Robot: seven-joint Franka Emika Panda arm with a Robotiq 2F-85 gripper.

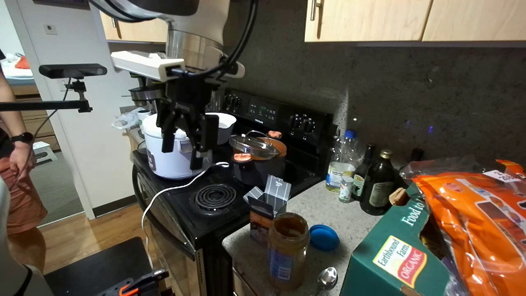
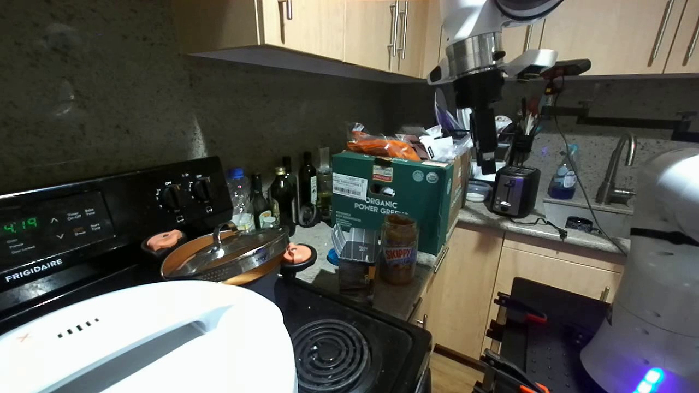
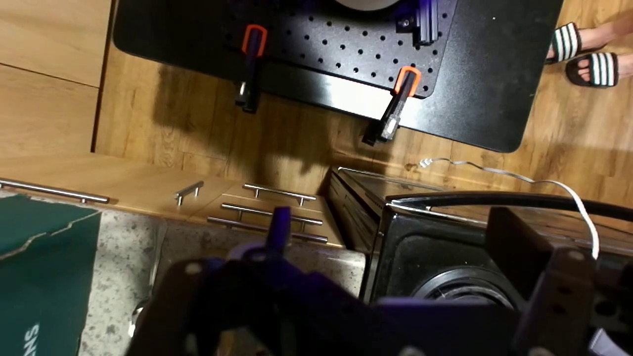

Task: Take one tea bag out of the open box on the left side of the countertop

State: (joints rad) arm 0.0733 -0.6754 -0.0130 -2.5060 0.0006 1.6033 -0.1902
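Gripper [image 1: 182,158] hangs, jaws spread wide. In an exterior view, the open box [image 1: 262,209] stands on the counter [image 1: 314,207] at the gripper's four o'clock, with a jar [image 1: 288,250] at the box's five o'clock.

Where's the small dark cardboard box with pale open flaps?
In an exterior view, the box stands at lower centre on the grey speckled countertop, right of the black coil burner and partly hidden behind the open brown Skippy jar.

White arm [image 1: 210,20]; silver collar [image 1: 194,46]; black cables [image 1: 248,33]; black angular tool [image 1: 183,151]; white rounded base [image 2: 647,311], blue light [image 2: 652,376].
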